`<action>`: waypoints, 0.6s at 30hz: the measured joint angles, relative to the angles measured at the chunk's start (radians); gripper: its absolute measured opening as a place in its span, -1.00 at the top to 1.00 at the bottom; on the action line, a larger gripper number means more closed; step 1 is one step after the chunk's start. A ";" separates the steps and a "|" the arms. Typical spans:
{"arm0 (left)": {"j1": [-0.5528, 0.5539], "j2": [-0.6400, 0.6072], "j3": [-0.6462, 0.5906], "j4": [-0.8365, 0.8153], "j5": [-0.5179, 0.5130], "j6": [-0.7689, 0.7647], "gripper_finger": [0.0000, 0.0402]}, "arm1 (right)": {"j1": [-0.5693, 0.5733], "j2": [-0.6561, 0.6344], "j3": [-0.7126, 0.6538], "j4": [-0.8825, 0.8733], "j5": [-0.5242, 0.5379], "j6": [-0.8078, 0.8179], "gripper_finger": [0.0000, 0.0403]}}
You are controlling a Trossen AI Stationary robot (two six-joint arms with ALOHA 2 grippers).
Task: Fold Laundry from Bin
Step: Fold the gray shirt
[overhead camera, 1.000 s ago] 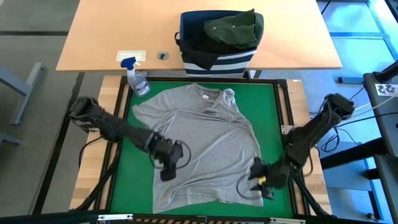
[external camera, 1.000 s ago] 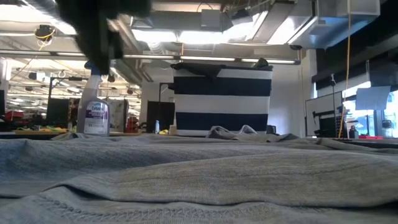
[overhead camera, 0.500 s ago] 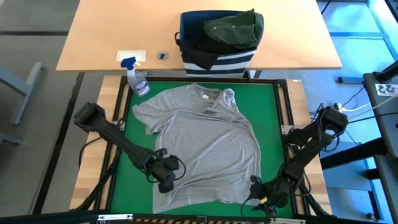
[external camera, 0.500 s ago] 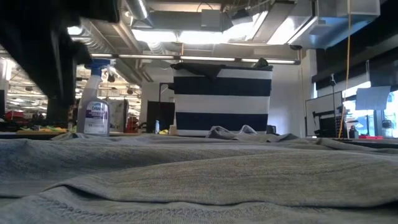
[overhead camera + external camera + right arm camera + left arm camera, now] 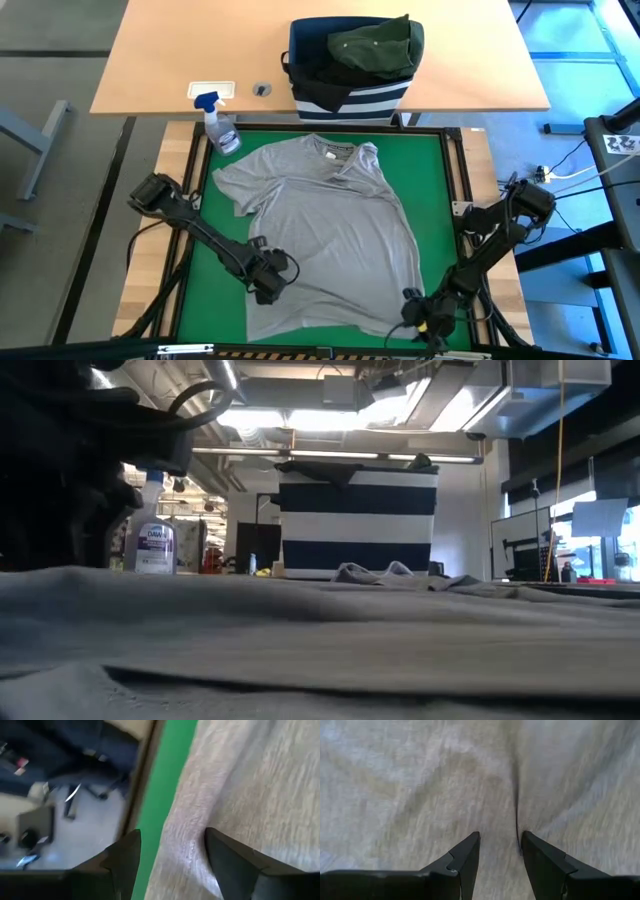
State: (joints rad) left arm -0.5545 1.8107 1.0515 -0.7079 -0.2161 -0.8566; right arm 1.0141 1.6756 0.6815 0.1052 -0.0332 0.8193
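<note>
A light grey T-shirt (image 5: 325, 235) lies spread on the green mat (image 5: 215, 290), its collar toward the far side. My left gripper (image 5: 268, 290) is open and points down over the shirt's left side, a little up from the near hem. In its wrist view the fingers (image 5: 470, 850) straddle a dark crease (image 5: 516, 815). My right gripper (image 5: 418, 318) is open at the shirt's near right hem corner; its fingers (image 5: 220, 850) stand on either side of the hem edge (image 5: 175, 835). The striped bin (image 5: 352, 62) holds an olive garment (image 5: 375, 45) and a black one (image 5: 315, 60). My left gripper's fingertips are down at the grey cloth on either side of the crease; I cannot tell whether they touch it. My right gripper's fingers slant down at the hem edge; I cannot tell whether they touch the cloth or the mat.
A clear spray bottle (image 5: 220, 125) with a blue nozzle stands at the mat's far left corner. The bin sits on the wooden table (image 5: 180, 55) beyond the mat. The mat's black frame (image 5: 462, 170) runs close to the right arm.
Both grippers have gone down and toward the table's near edge, tipping to point more steeply down. The left one now stands over the shirt's left side, the right one at the near right hem corner. In the low view the shirt's near part has shifted.
</note>
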 joint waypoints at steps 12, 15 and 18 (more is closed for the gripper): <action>0.007 -0.067 0.043 -0.028 0.112 -0.001 0.28 | -0.014 -0.032 0.049 -0.108 -0.095 0.006 -0.12; -0.016 -0.128 0.091 0.049 0.126 -0.032 0.28 | -0.037 -0.064 0.085 -0.205 -0.048 -0.011 -0.12; -0.057 -0.142 0.111 0.232 0.128 -0.060 0.28 | -0.041 -0.087 0.093 -0.265 0.031 -0.024 -0.12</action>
State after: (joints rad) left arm -0.6116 1.6691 1.1622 -0.4761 -0.0883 -0.9162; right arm 0.9726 1.5888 0.7750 -0.1595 -0.0026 0.7958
